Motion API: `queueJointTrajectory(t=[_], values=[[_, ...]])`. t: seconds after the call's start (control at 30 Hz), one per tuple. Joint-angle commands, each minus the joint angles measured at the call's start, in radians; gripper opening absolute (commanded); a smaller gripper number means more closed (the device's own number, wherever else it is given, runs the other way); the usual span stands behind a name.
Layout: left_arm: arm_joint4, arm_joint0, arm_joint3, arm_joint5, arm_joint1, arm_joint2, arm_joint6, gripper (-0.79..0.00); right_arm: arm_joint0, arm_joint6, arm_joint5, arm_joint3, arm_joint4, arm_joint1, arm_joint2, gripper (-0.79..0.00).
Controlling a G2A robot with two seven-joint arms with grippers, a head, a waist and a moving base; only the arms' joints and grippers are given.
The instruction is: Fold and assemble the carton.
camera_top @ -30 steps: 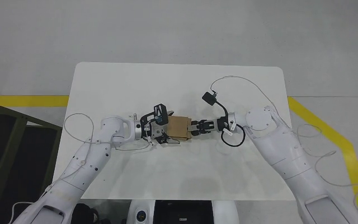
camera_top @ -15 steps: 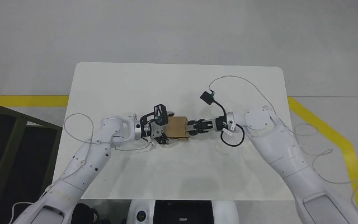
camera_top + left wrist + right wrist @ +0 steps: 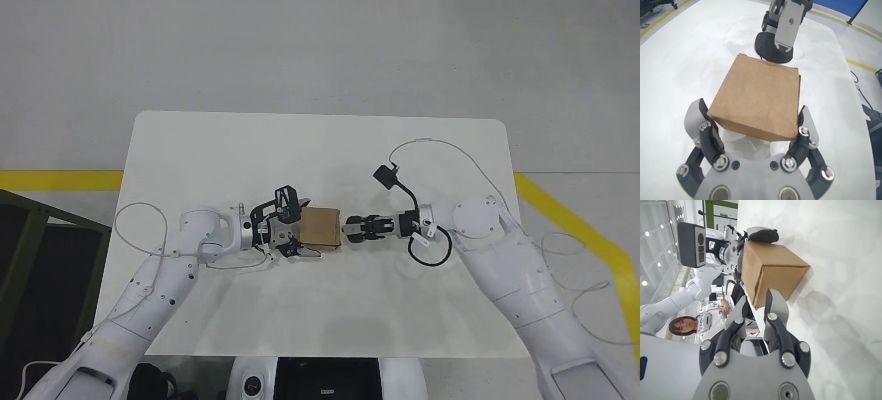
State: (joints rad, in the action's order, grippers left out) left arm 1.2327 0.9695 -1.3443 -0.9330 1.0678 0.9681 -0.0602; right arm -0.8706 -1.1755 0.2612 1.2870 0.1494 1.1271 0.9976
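Observation:
The brown carton [image 3: 320,226] sits closed as a box at the middle of the white table [image 3: 200,150]. My left gripper [image 3: 293,235] is open around the carton [image 3: 759,98], one finger on each side of its left end. My right gripper [image 3: 349,228] hovers just off the carton's right face, a small gap away. It is turned on its side, and its fingers stand open by a narrow gap with nothing between them. In the right wrist view the carton [image 3: 772,270] lies beyond my right gripper [image 3: 756,293], with a side seam facing it.
A thin white cable [image 3: 440,145] loops over the table's back right part. Bare table surface lies all around the carton, toward the back edge and the front edge.
My right gripper has drawn back to the right, off the carton's right face. The left gripper and the carton have stayed in place.

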Motion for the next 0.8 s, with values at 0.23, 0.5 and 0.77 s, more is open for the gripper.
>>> queueJointTrajectory(t=[0.23,0.5,0.77], values=[[-0.002,-0.001,0.001,-0.002,0.002,-0.002,-0.002,0.0,0.0,-0.012,-0.026,0.025,-0.008,0.005,-0.035,-0.785],[0.0,0.0,0.001,-0.001,0.002,0.0,-0.002,0.0,0.029,-0.001,-0.013,-0.008,0.006,0.018,-0.07,-0.785],[0.004,0.003,-0.004,-0.001,0.002,0.004,-0.001,0.0,0.043,0.003,0.003,-0.025,0.015,0.026,-0.089,-0.785]])
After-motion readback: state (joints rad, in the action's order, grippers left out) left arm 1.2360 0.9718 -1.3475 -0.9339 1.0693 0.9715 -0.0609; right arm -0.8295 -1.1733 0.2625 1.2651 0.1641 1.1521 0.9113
